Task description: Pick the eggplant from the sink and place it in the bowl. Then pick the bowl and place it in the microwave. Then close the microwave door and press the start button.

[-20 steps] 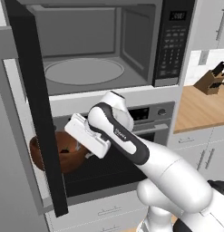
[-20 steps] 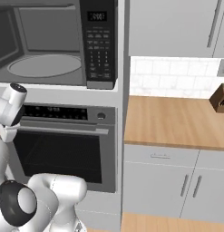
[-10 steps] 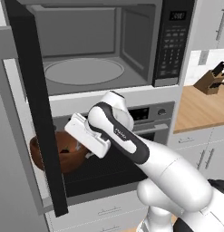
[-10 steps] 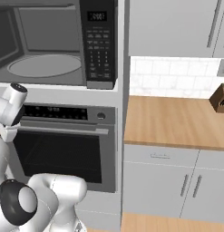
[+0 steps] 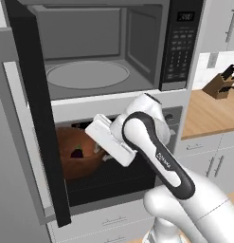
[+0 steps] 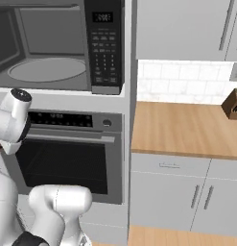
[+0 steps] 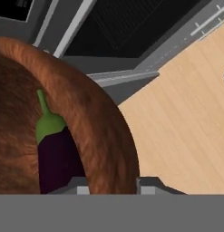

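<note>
The brown wooden bowl (image 5: pixel 76 151) hangs in front of the oven window, below the open microwave (image 5: pixel 90 52). In the hand view my gripper (image 7: pixel 111 186) is shut on the bowl's rim (image 7: pixel 102 127), one fingertip inside and one outside. The dark purple eggplant (image 7: pixel 56 156) with its green stem lies inside the bowl, and it shows as a small dark shape (image 5: pixel 78 153) from the left base. The microwave door (image 5: pixel 35 109) stands swung open to the left. The keypad panel (image 5: pixel 181 47) sits on the right. The sink is out of view.
A glass turntable (image 5: pixel 87 74) lies in the microwave cavity. The oven (image 6: pixel 67 158) with its horizontal bar handle is below it. To the right runs a wooden counter (image 6: pixel 187 127) with a knife block (image 5: pixel 220 85) and grey cabinets beneath.
</note>
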Available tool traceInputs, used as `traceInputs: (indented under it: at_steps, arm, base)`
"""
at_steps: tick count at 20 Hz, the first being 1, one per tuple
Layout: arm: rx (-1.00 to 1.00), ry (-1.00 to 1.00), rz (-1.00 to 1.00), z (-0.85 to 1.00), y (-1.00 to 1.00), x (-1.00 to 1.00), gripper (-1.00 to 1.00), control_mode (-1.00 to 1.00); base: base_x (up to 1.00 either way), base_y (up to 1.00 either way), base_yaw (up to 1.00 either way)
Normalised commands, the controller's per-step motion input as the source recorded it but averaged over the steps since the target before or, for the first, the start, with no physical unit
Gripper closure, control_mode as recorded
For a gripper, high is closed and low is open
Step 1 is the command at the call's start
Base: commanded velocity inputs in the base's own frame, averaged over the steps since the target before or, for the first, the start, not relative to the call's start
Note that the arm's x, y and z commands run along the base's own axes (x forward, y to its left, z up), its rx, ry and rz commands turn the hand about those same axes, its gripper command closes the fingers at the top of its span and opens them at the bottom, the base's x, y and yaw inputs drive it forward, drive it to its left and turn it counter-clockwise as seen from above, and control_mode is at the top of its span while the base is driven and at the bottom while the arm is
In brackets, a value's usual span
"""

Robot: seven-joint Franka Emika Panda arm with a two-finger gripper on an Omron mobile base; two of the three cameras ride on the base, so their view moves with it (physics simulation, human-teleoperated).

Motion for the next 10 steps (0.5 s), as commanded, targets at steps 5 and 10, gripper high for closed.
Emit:
traceInputs:
  at_steps: [5, 10]
  arm:
    - [0.09, -0.05, -0.20, 0.76, -0.42, -0.04, 1.00, -1.00]
    - [0.00, 0.00, -0.34, 0.89, -0.36, 0.00, 1.00, -1.00]
  base:
    - [0.00, 0.00, 0.00]
    - [0.00, 0.00, 0.00]
